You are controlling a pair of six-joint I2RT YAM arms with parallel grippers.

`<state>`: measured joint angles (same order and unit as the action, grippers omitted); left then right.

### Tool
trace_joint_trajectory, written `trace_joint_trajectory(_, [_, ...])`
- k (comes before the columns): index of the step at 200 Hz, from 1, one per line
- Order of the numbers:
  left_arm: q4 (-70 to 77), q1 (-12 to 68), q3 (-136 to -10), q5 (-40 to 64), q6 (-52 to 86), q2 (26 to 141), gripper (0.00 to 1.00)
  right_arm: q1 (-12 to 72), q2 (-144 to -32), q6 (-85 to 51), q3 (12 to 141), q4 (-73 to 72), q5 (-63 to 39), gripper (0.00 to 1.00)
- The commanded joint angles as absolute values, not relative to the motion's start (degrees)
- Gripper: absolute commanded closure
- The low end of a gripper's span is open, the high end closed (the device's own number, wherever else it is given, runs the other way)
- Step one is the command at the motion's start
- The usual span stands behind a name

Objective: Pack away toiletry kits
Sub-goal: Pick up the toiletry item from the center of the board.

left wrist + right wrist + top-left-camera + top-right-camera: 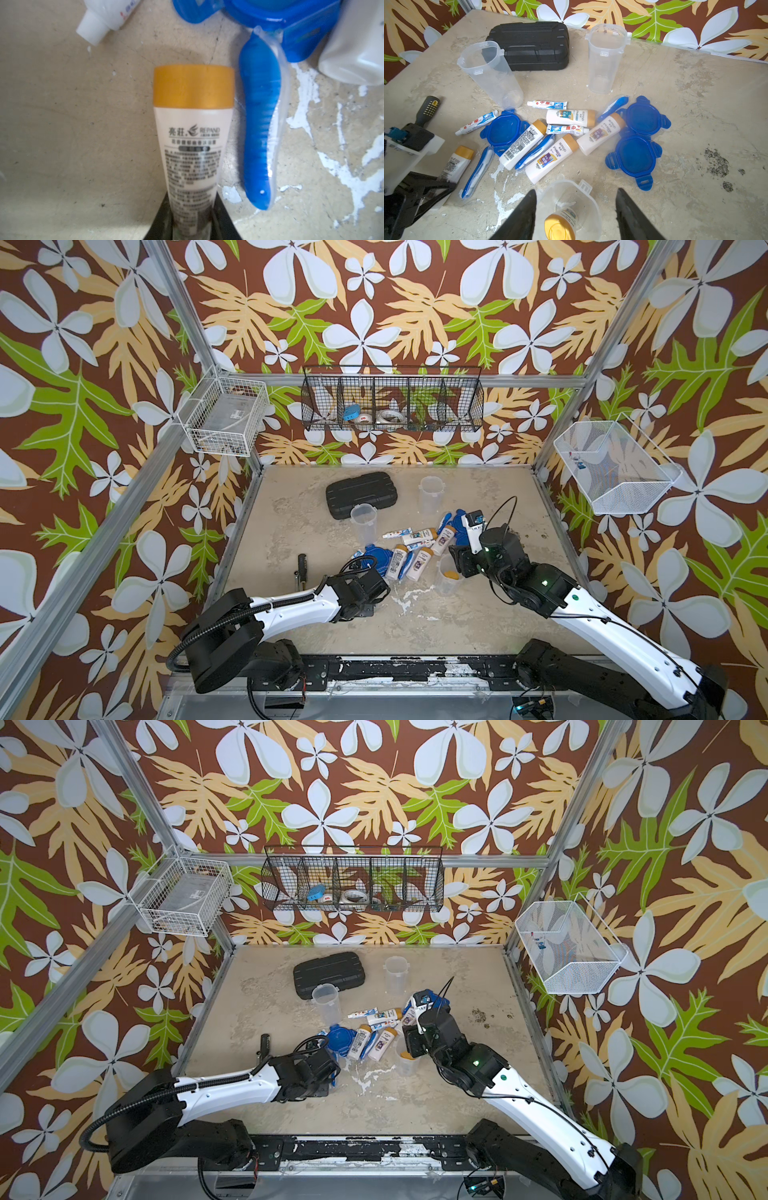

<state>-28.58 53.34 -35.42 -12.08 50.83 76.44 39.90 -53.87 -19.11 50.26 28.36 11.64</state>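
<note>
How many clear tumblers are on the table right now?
3. One tumbler stands by the black case, another stands alone at the back, and the third sits under the open right gripper, holding a bottle. None seems hidden.

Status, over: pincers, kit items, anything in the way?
Left pincer shut on orange-capped bottle. Right pincer open at tumbler holding a second bottle. Blue toothbrush beside held bottle.
</note>
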Motion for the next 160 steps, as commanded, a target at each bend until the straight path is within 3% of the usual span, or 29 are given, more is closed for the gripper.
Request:
trace_joint_trajectory(1, [-31.91,53.39,-36.16,-10.51,49.42,73.48,0.93,39.98,-52.89,-20.97,52.05,35.27,8.74,0.36])
trace_joint_trajectory(29, [-33.31,53.36,-37.56,-11.89,46.4,67.65,0.94,40.0,-51.08,-22.78,53.44,40.24,3.41,0.33])
trace_joint_trajectory(62, [-29.79,53.73,-39.39,-11.18,38.33,58.08,0.98,39.98,-52.23,-25.51,53.95,39.69,-10.95,0.3])
trace_joint_trajectory(87, [-25.34,56.21,-41.79,-10.22,31.36,53.13,0.97,40.03,-55.16,-29.78,55.26,34.79,-20.3,0.18])
trace_joint_trajectory(116, [-24.37,57.82,-45.5,-9.18,27.42,53.86,0.97,40.06,-59.09,-34.95,56.25,27.11,-26.19,0.09])
trace_joint_trajectory(160, [-20.22,61.75,-47.78,-8.16,27.07,56.58,0.97,43.2,-66.63,-37.62,57.33,20.57,-29.82,0.07])
